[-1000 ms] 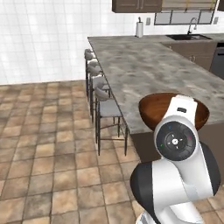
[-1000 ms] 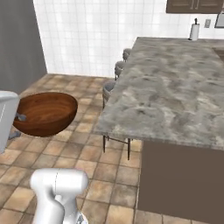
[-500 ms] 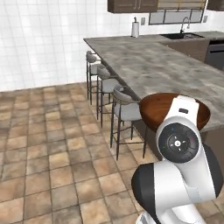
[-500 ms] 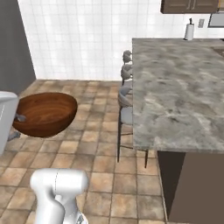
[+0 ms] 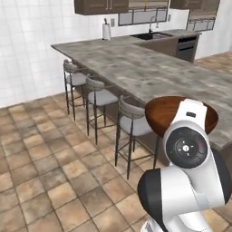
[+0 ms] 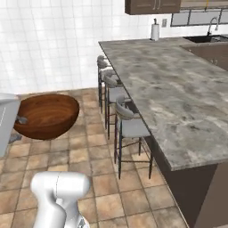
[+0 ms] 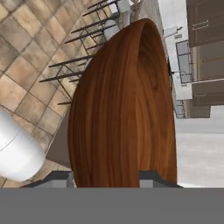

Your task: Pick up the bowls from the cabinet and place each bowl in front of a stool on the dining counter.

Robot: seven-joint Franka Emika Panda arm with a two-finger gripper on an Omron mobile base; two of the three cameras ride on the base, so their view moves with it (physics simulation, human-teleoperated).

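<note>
Left of the dining counter (image 6: 178,89) stand three stools (image 6: 127,122). The reddish-brown bowl (image 6: 44,115) hangs over the floor, well short of the counter's edge, its rim pinched by the gripper (image 7: 105,177). Held by so little, it could slip, or strike the counter if carried low.

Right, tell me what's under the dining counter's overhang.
Three grey stools stand in a row along the dining counter's near edge, seats partly tucked under the stone top, on the tiled floor. The dark brown base shows at the end; the arm covers what lies further under.
</note>
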